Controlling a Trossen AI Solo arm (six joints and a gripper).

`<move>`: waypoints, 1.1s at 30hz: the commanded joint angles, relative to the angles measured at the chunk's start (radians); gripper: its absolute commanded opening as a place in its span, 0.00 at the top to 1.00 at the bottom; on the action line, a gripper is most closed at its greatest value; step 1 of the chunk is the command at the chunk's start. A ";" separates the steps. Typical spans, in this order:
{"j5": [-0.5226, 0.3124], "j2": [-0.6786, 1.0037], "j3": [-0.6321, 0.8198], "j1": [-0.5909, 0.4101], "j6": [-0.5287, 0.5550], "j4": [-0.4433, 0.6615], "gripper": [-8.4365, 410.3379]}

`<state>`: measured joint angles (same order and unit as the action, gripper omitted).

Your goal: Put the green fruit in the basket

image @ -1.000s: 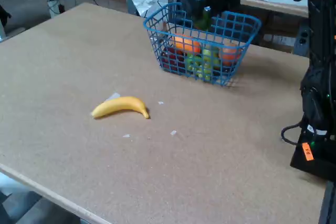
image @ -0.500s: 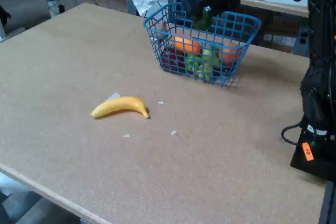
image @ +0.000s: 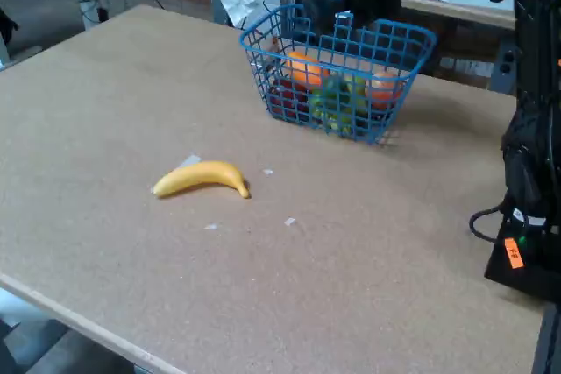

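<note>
gripper (image: 344, 15) upper centre over basket (image: 386, 124), jaws unclear; green fruit (image: 331, 94) half hidden behind mesh among other fruit.

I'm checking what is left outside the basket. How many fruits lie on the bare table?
1: the banana, lying on the table left of and nearer than the basket. All other visible fruit sits inside it.

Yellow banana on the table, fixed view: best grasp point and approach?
Grip the yellow curved banana at its thick middle, coming straight down from above. It lies flat on the brown table with its long axis roughly left-right, so probably close the jaws across its narrow width. Nothing touches it; the blue wire-mesh basket stands well apart.
</note>
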<state>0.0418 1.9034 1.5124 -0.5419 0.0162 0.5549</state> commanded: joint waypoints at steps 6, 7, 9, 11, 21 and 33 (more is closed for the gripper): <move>0.002 -0.067 0.000 0.000 -0.002 -0.006 0.05; 0.002 -0.082 0.000 0.000 -0.002 -0.006 0.05; 0.001 -0.110 0.000 0.000 -0.002 -0.007 0.05; 0.001 -0.138 0.000 0.000 -0.002 -0.007 0.05; 0.002 -0.217 0.000 0.000 -0.003 -0.004 0.05; 0.002 -0.217 0.000 0.000 0.039 -0.001 0.05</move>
<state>0.0418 1.6859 1.5124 -0.5423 0.0547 0.5541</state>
